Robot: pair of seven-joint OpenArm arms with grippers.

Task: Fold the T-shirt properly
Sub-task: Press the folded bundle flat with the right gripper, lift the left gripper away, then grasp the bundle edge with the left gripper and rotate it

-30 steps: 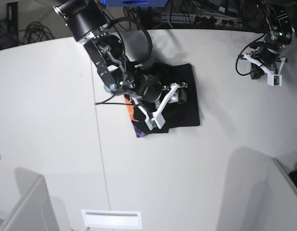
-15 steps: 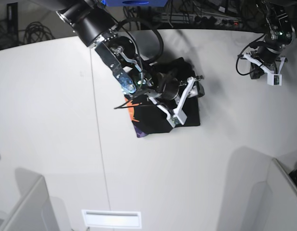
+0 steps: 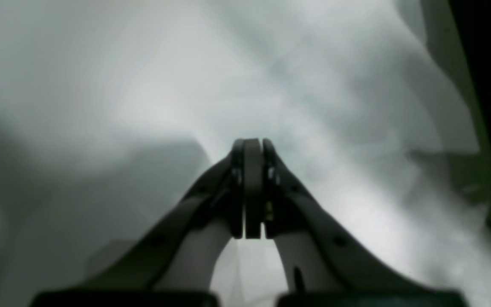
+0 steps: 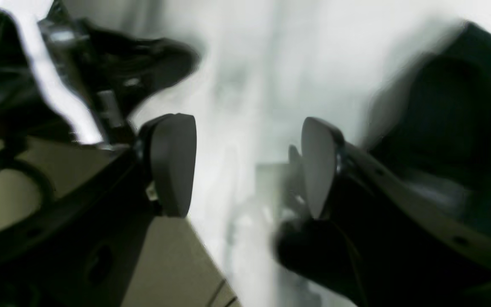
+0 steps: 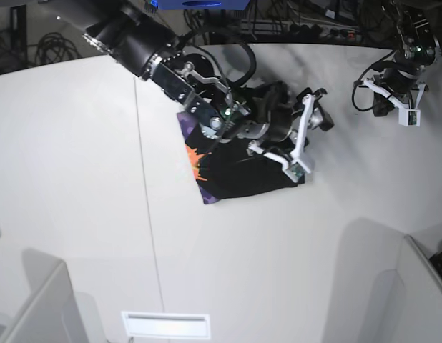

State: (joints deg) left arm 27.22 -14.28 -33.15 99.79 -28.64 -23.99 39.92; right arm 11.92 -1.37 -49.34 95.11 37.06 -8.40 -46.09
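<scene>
White surface [image 5: 78,179] viewed from above. The T-shirt [image 5: 239,175], black with an orange and purple print at its left edge, lies bunched near centre. The right gripper [image 5: 312,136], fingers spread wide and empty, reaches over its right edge. The left gripper [image 5: 405,107], fingers pressed together, hangs well apart at upper right.

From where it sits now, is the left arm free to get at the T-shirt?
Probably not directly: the left gripper sits off by the table's far corner, shut, and the right gripper covers the T-shirt on its near side.
</scene>
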